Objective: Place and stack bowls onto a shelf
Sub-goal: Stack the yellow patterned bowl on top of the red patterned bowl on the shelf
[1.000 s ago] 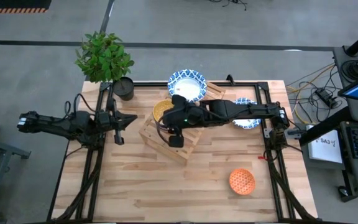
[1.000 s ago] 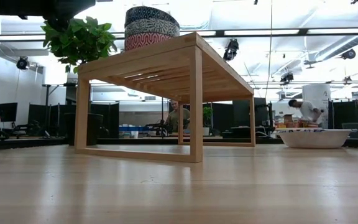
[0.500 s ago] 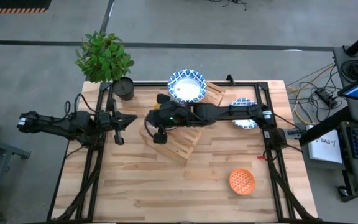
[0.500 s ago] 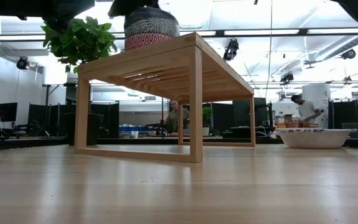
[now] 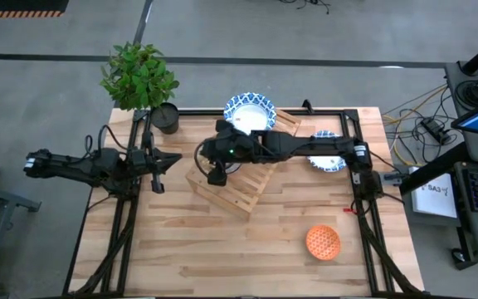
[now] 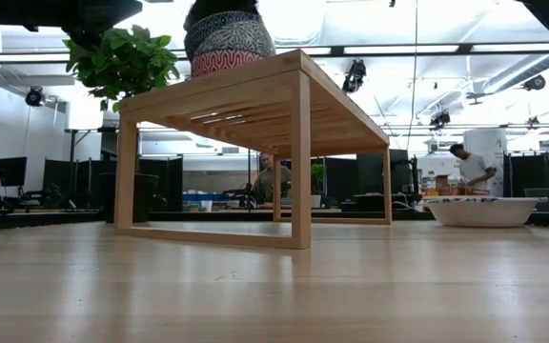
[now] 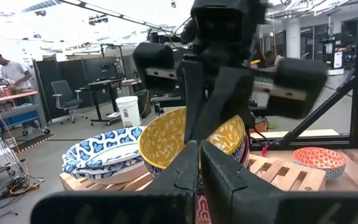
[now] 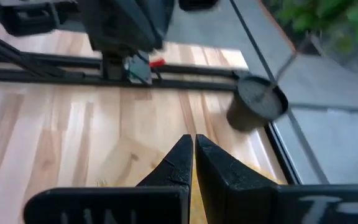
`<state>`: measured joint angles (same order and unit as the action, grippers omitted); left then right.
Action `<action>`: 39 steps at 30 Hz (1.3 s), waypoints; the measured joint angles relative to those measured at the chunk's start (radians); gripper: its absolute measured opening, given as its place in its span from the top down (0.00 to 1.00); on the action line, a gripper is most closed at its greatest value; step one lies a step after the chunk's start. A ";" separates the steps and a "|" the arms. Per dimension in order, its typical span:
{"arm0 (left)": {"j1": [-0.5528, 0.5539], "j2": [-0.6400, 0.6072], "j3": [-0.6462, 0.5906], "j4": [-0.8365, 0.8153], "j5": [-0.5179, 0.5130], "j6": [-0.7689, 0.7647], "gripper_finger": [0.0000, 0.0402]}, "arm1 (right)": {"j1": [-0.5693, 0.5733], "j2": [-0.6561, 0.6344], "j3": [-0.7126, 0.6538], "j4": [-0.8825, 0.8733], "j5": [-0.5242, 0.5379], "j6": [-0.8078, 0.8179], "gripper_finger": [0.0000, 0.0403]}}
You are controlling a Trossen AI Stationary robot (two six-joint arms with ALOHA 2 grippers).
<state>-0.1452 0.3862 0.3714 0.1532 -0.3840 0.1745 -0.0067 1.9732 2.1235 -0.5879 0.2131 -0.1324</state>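
Observation:
The wooden shelf stands on the table, its slatted top raised on legs. At its left end is a stack of small bowls, pink-red lowest, with a mustard-yellow bowl on top, tilted. My right gripper reaches across the shelf and is shut on that yellow bowl. White bowls with blue rims sit at the shelf's far end. Another blue-rimmed bowl and an orange bowl rest on the table. My left gripper is shut and hovers left of the shelf, touching nothing. My right gripper pinches the yellow bowl's rim, on the side nearest my left arm, one finger inside the bowl and one outside. It comes at a slant, pointing more sideways than down. The bowl sits tilted on the stack.
A dark plant pot with a leafy plant stands at the table's far left corner. The black frame rails run along the far and side edges. Bare tabletop lies near the front. People are in the room behind.
My right gripper has swung from over the shelf's near side toward the table's left and far edge, onto the bowl stack at the shelf's left end. The upper bowls of the stack now sit tilted where they stood level before.

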 joint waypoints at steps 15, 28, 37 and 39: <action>0.000 0.003 0.000 -0.006 0.000 0.000 1.00 | 0.087 -0.075 0.000 -0.122 0.027 0.043 0.98; 0.000 0.027 0.000 -0.004 0.000 -0.030 1.00 | 0.172 -0.121 -0.001 -0.275 0.204 0.069 0.98; 0.000 0.075 0.000 0.046 0.000 -0.020 1.00 | 0.137 -0.125 -0.001 -0.343 0.209 0.084 0.98; 0.000 0.080 0.000 0.048 0.000 -0.011 1.00 | 0.132 -0.126 -0.006 -0.356 0.210 0.092 0.98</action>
<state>-0.1452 0.4659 0.3714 0.2013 -0.3840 0.1638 0.1249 1.8477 2.1178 -0.9436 0.4229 -0.0403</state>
